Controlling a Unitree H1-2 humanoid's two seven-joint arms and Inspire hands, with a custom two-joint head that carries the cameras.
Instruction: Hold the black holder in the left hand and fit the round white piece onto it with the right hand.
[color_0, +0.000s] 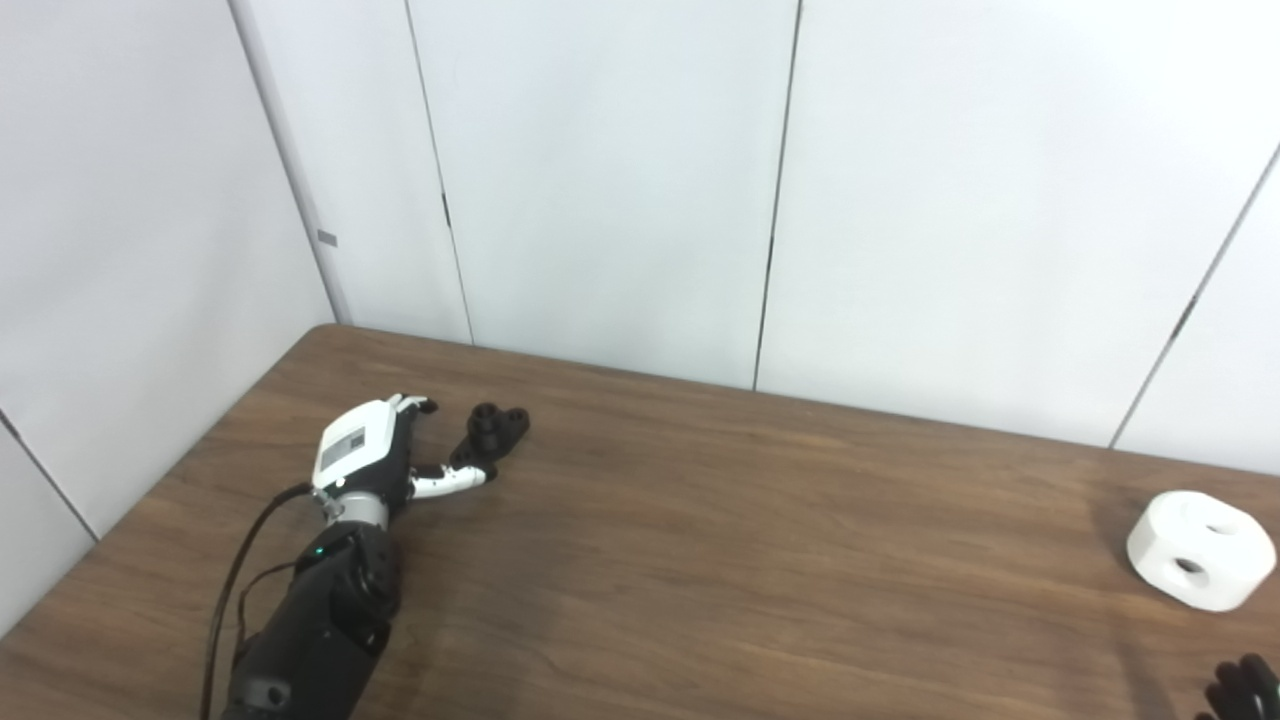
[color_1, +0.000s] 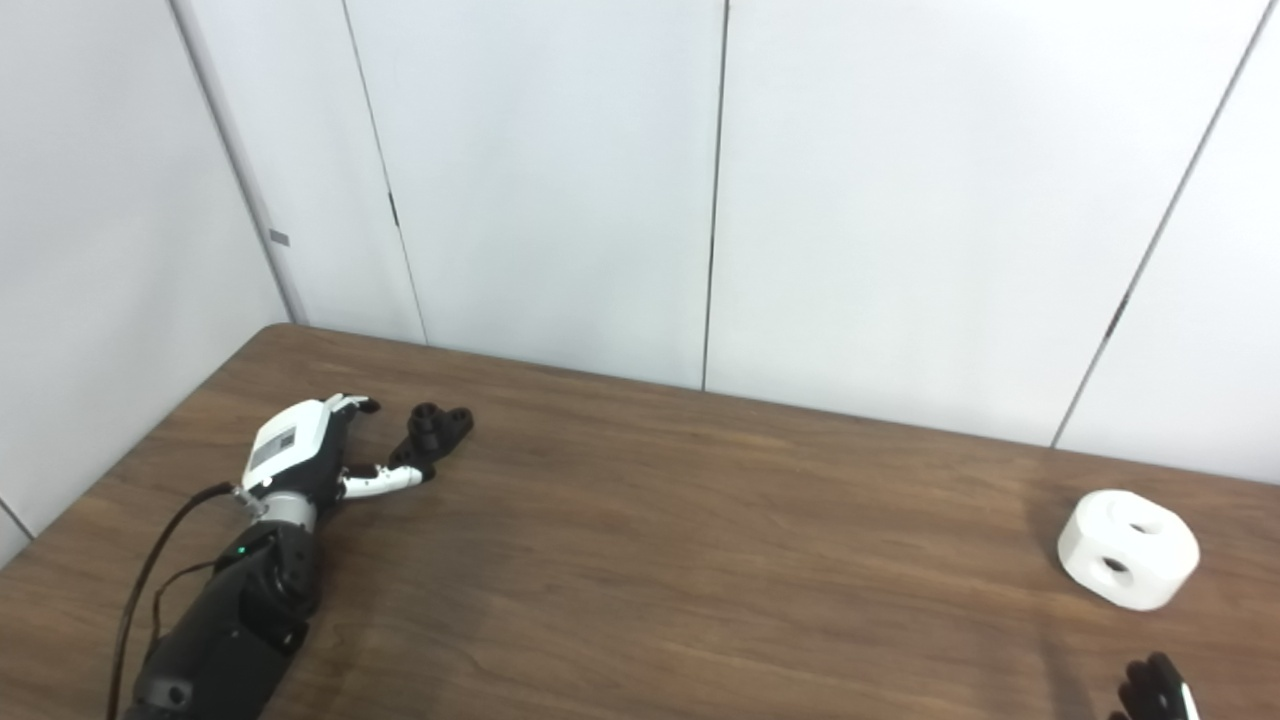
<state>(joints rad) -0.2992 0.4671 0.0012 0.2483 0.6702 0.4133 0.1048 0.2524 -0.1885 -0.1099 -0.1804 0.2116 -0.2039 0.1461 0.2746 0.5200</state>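
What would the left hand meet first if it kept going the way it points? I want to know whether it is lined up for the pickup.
The left hand points up and to the right across the table. First in line is the black holder, just beyond its fingers; contact can't be judged.

A brown wood-grain worktop (color_0: 700, 560) is filling the lower half of both views. White wall panels (color_0: 600, 180), split by dark vertical seams, are standing right behind the worktop's far edge and wrapping around its left corner.
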